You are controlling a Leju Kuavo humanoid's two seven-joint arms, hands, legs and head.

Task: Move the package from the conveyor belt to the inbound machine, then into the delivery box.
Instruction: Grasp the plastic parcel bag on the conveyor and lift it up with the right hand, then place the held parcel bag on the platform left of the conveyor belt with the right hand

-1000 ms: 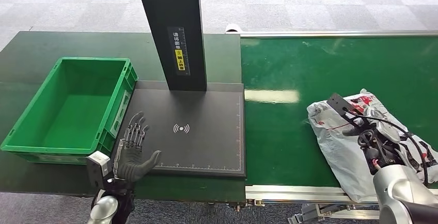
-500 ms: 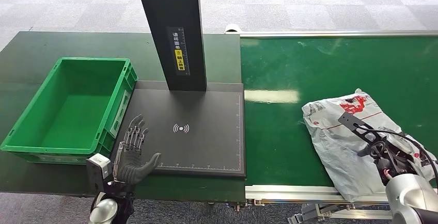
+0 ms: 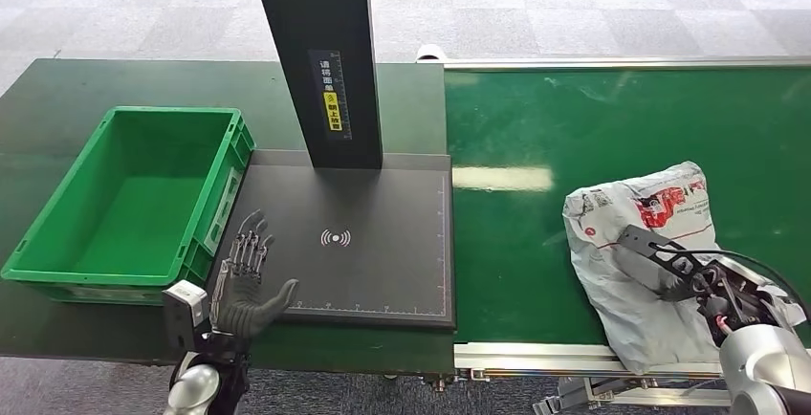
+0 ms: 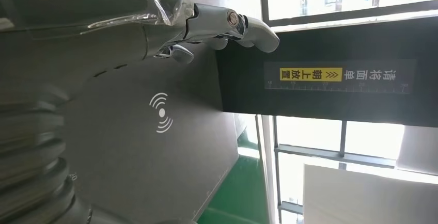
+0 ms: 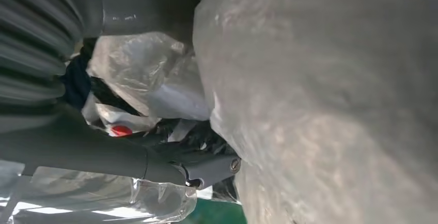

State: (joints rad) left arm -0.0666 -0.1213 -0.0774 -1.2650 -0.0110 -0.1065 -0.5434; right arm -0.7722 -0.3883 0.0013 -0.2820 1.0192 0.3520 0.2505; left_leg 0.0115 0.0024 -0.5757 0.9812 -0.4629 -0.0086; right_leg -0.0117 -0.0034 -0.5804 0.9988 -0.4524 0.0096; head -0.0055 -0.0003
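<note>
Package, a crumpled grey-white plastic mailer bag with red print [image 3: 636,243], is lying on the green conveyor belt [image 3: 536,128] near its front edge, well apart from the scanner. Right hand [image 3: 684,276] is pressing into the bag's near side; in the right wrist view its grey thumb and darker fingers [image 5: 206,168] are curling into folds of plastic film, so it looks to be gripping the bag, though how firm the hold is cannot be told. Grasp is sitting on the side nearest the robot, probably because soft film offers loose folds to gather there.

Left hand [image 3: 244,276] is hovering holding nothing, fingers spread, over the front-left corner of the flat dark inbound machine plate with a white wireless symbol [image 3: 383,243], just beside the empty green plastic delivery box [image 3: 57,219]. It seems to be waiting there to take the bag for the scan-then-box leg.

Black upright post with a yellow label [image 3: 325,52] is standing at the plate's back edge, so the bag will want to land in front of it, over the symbol. Task is at its first step: pick-up not yet complete
</note>
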